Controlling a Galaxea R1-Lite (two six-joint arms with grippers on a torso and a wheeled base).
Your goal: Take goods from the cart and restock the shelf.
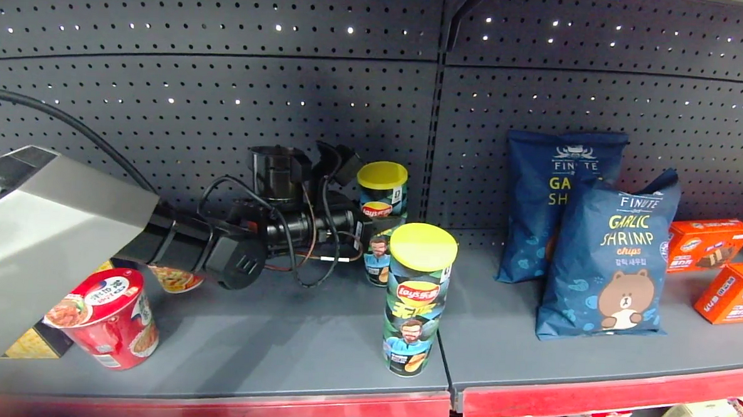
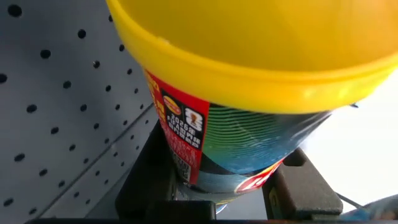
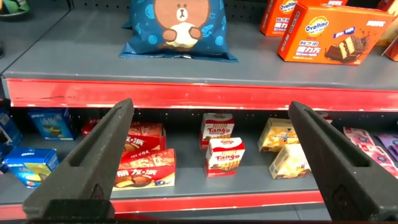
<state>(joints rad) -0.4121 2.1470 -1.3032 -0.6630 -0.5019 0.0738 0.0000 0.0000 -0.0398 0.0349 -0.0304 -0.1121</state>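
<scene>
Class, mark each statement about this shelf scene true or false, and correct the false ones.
1. The rear can and the front can both have yellow lids. True.
2. The right gripper holds a box. False: it is open and empty.
3. The left gripper is closed around the rear can. True.
4. The red noodle cup stands to the right of the blue chip bags. False: it stands far to their left, beyond both cans.
5. The orange boxes are stacked on the front can. False: they lie on the shelf to the right of the bags.

The black left arm [image 1: 182, 241] carries looping cables [image 1: 294, 246] and a silver shell [image 1: 51, 219]; right fingers [image 3: 93, 165] seem rubbery.
</scene>
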